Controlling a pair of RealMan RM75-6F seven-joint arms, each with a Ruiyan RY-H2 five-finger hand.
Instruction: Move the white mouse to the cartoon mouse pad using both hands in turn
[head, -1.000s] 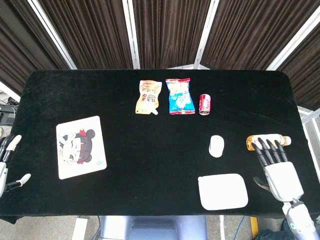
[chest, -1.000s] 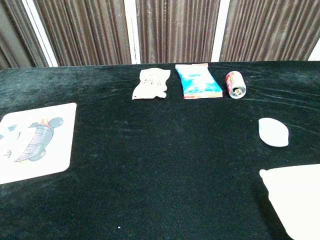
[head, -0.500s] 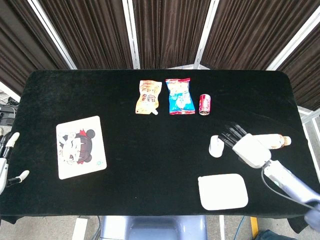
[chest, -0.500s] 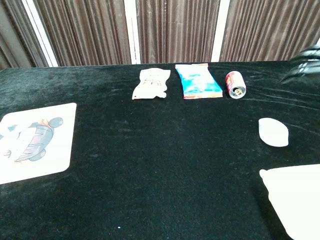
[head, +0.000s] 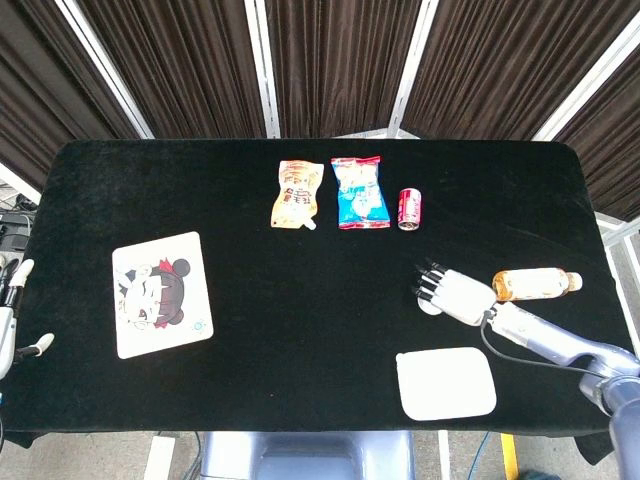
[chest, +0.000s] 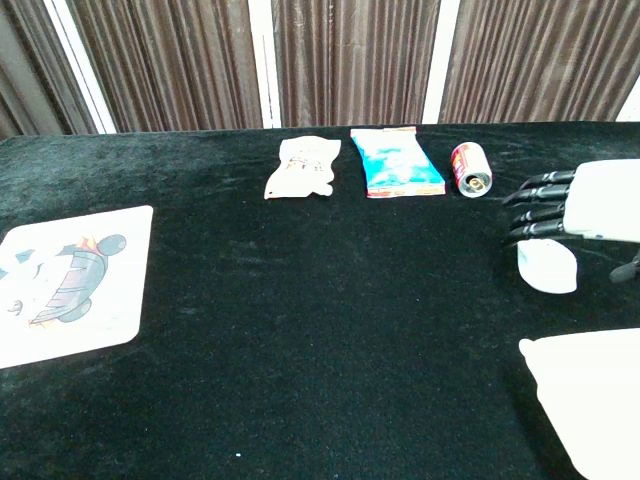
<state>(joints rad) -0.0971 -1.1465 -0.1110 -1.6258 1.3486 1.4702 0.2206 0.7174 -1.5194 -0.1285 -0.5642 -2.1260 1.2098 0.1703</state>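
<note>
White mouse: we log it right of cartoon mouse pad, well apart. Right hand: over mouse, fingers extended, no grip. Left hand: left of pad, fingers spread, holding nothing.

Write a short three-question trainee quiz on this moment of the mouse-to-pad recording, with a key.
1. True or false: the white mouse already lies on the cartoon mouse pad.
2. Which hand is over the mouse? A. the left hand B. the right hand
3. Fill in: between the blue snack bag and the table's right edge lies a red ____.

Key:
1. False; the mouse sits on the black cloth at the right, the pad far left.
2. B; its fingers are spread above the mouse, not closed on it.
3. Can.
</note>
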